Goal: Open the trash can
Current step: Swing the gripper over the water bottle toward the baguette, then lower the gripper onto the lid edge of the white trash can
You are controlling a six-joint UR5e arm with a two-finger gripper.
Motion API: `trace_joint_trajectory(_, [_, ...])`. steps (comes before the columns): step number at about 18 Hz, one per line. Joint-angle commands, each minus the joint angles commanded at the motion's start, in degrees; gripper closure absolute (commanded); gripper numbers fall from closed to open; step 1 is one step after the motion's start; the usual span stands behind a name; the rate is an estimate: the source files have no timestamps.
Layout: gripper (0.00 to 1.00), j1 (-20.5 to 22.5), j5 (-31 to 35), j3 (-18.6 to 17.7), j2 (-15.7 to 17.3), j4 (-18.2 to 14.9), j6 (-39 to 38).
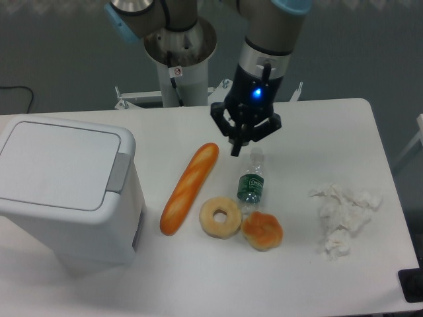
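A long baguette (190,188) is lying on the white table (317,125), below and to the left of the pincer. A small plastic bottle (251,179) with a green label is lying well beneath it. A ring-shaped bagel (220,217) and a round bun (262,230) are sitting further below, side by side. Crumpled white tissue (342,216) is resting well off to its lower right.
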Motion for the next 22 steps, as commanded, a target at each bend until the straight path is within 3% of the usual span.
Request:
trace_joint_trajectory(6, [0.91,-2.4,-4.7,1.6,0.5,0.3,-3.8])
trace_joint_trajectory(11, [0.91,-5.7,-5.5,1.7,-0.9,5.5,-6.9])
trace_joint_trajectory(22, [0.91,-9.7,-6.2,1.3,-2.5,5.5,-8.8])
